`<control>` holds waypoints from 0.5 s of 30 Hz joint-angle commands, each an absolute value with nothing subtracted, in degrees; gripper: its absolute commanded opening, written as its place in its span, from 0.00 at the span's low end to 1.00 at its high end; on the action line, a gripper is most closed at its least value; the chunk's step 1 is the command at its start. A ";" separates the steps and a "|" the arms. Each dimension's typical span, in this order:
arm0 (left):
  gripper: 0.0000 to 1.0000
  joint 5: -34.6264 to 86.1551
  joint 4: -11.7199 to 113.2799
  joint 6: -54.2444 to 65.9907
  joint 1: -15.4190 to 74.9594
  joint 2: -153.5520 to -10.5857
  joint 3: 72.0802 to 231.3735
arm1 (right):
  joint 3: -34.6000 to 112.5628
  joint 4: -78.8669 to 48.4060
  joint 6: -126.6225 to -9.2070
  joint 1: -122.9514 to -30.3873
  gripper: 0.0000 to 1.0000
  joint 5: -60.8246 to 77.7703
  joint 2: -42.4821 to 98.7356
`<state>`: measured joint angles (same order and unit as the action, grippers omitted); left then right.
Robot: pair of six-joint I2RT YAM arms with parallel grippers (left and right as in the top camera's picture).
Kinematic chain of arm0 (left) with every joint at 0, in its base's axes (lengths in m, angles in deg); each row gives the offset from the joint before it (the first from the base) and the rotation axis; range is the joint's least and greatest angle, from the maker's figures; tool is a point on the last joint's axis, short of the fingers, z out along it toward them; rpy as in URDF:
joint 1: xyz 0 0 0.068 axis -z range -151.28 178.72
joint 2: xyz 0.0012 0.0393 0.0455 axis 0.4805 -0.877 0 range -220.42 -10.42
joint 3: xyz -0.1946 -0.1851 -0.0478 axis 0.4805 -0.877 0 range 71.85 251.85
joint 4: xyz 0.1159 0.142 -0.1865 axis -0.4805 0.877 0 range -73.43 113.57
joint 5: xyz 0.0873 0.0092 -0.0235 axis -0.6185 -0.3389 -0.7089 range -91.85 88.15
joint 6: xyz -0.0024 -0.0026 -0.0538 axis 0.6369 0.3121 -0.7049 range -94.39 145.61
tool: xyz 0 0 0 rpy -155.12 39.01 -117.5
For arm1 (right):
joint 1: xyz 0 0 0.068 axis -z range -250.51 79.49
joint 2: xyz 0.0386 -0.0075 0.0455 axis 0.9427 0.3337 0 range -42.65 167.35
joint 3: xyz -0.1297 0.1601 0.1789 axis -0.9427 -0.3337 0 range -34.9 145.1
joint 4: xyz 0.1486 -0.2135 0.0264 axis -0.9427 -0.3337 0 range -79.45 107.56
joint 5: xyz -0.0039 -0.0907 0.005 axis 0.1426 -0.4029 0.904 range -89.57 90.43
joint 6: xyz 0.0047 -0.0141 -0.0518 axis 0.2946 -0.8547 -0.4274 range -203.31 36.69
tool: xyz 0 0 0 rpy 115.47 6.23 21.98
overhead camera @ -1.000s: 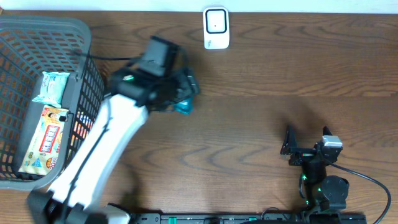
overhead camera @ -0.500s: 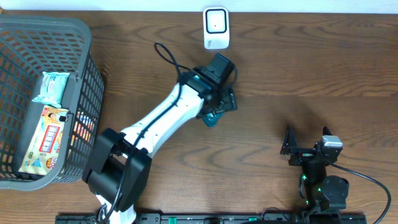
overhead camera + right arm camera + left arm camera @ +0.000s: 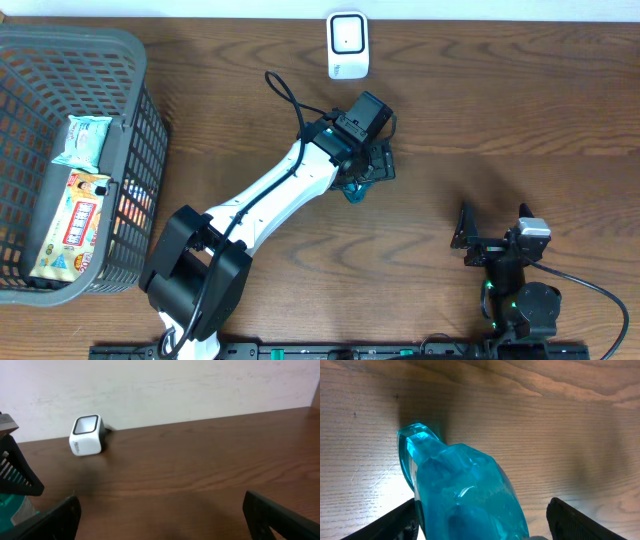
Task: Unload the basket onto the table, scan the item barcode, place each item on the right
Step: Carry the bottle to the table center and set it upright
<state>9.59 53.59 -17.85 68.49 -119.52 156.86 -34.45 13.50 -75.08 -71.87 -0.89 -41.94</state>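
**Item in grip, short of the scanner**

At far left stands the basket (image 3: 140, 60) of packets. Mid-frame, the left gripper (image 3: 368, 172) is clamped on the translucent teal item (image 3: 465, 490), below the white scanner (image 3: 347, 45) at top centre. The step looks like presenting: next, bring the barcode square to the scanner's window. Lower right, the right gripper (image 3: 492, 235) rests, jaws apart

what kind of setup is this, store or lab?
Probably a mock checkout on a wooden table: white barcode scanner, grey shopping basket holding packaged snacks, blue item in the left gripper.
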 commanded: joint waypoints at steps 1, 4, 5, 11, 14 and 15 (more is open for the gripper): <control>0.50 8.83 53.79 -17.92 68.29 -120.02 157.15 | -34.58 13.41 -75.89 -71.68 0.99 -1.37 -42.26; 0.57 8.83 53.79 -17.94 68.27 -119.21 157.15 | -34.58 13.41 -75.89 -71.68 0.99 -1.37 -42.26; 0.58 8.80 53.76 -17.94 68.27 -118.73 157.15 | -34.58 13.41 -75.89 -71.68 0.99 -1.40 -42.26; 0.61 8.78 53.85 -17.87 67.33 -114.93 157.15 | -34.58 13.41 -75.89 -71.68 0.99 -1.37 -42.26; 0.63 8.78 54.62 -17.90 66.33 -113.03 157.15 | -34.58 13.41 -75.89 -71.68 0.99 -1.37 -42.26; 0.64 8.76 55.07 -17.90 65.93 -112.37 157.15 | -34.58 13.41 -75.89 -71.68 0.99 -1.40 -42.26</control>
<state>9.59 54.68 -17.85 67.27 -117.18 156.75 -34.45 13.50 -75.08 -71.87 -0.89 -41.94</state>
